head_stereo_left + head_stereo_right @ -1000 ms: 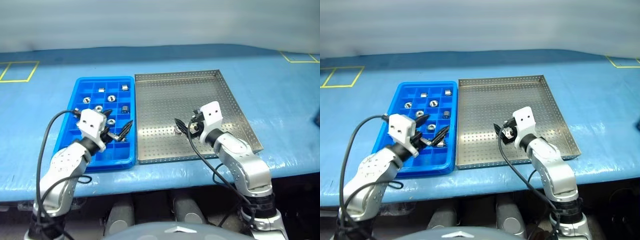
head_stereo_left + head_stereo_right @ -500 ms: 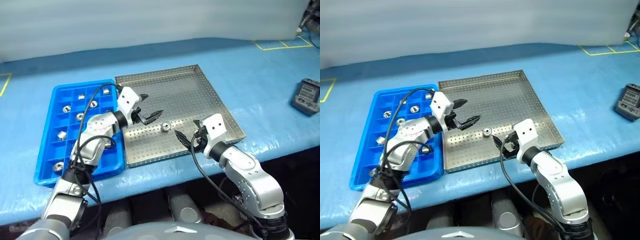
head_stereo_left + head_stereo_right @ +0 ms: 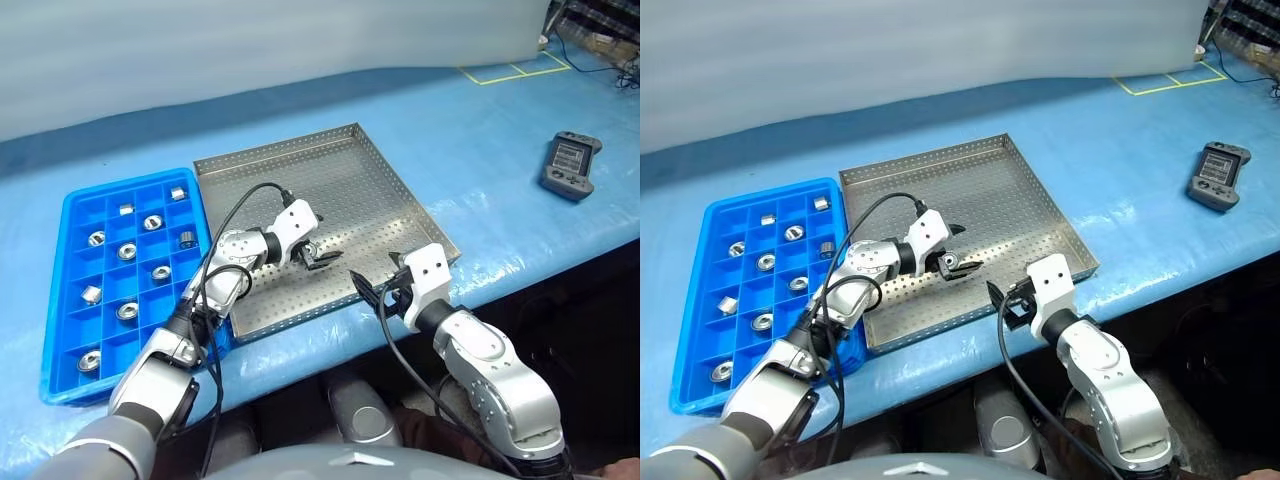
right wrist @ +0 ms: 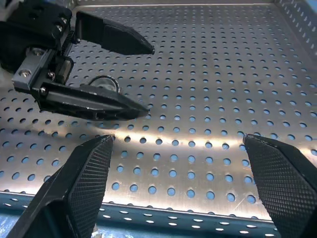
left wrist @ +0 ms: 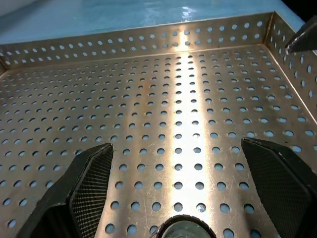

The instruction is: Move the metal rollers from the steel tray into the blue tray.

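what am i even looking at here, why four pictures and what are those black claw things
This is a humanoid robot with two arms, sorting small parts on a blue table. Two pictures come from cameras in its head, looking down over its arms. The other two come from cameras on its wrists, looking along each claw.

The left gripper reaches into the steel tray, jaws open on either side of one metal roller, not yet closed on it. The right gripper hovers open near the tray's front edge, holding nothing.

Beside it sits the blue tray, with rollers already lying in several of its compartments. A grey handheld controller lies off to the right.
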Available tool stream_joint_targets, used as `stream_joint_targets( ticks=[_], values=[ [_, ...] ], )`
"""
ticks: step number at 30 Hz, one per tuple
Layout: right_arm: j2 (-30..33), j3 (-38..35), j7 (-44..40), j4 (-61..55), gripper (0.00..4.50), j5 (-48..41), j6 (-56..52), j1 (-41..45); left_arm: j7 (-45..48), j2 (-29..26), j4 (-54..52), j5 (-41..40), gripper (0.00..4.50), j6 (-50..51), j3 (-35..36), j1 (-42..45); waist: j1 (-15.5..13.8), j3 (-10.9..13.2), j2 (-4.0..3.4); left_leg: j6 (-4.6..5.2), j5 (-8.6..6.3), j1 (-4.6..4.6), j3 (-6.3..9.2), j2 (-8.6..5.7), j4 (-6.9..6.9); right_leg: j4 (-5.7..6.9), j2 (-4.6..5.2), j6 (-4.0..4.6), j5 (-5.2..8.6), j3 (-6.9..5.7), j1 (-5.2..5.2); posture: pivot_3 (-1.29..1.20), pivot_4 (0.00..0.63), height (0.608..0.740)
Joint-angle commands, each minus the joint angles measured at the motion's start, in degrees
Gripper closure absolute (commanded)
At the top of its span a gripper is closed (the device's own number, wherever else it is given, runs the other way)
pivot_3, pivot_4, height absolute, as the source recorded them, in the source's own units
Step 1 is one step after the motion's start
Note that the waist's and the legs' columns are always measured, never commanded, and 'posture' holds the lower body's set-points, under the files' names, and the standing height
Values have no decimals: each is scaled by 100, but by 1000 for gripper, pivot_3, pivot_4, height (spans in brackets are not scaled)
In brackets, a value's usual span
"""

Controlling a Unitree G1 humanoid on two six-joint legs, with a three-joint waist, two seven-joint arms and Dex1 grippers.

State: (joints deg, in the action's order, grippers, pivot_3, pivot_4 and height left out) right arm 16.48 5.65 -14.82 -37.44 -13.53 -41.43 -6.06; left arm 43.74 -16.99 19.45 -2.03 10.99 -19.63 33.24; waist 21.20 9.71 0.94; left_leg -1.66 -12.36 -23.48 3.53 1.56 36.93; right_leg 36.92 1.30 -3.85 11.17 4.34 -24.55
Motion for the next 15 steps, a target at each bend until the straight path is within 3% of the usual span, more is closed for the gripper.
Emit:
stream_joint_targets(
  ticks=[1, 8, 11, 15],
  values=[
    [-41, -66, 80, -253, 61, 20, 162, -45, 18, -164, -171, 168, 0, 125, 78, 18, 42, 0, 0, 0, 0, 0, 0, 0, -1, 0, 0, 0, 0, 0, 0, -404, 150, 740],
    [-92, -21, 117, -166, 61, 25, 212, 14, -14, -399, -396, 284, 0, 528, 97, -321, 99, 0, 0, 0, 0, 0, 0, 1, -6, -1, 1, 0, 0, 2, -2, -378, 150, 740],
    [-88, 11, 84, -81, 0, 29, 223, 128, -61, -344, -506, 198, 579, 629, 184, -439, 93, 0, 0, 0, 0, 1, -1, 0, -4, -1, 2, -1, 0, 2, -1, -360, 150, 740],
    [-70, 15, 53, 2, 0, 18, 244, 217, -135, -207, -602, 72, 1879, 626, 304, -539, 73, 0, 0, 0, 0, 3, -1, 0, -6, 0, 2, -1, 0, 2, 0, -354, 150, 740]
  ],
)
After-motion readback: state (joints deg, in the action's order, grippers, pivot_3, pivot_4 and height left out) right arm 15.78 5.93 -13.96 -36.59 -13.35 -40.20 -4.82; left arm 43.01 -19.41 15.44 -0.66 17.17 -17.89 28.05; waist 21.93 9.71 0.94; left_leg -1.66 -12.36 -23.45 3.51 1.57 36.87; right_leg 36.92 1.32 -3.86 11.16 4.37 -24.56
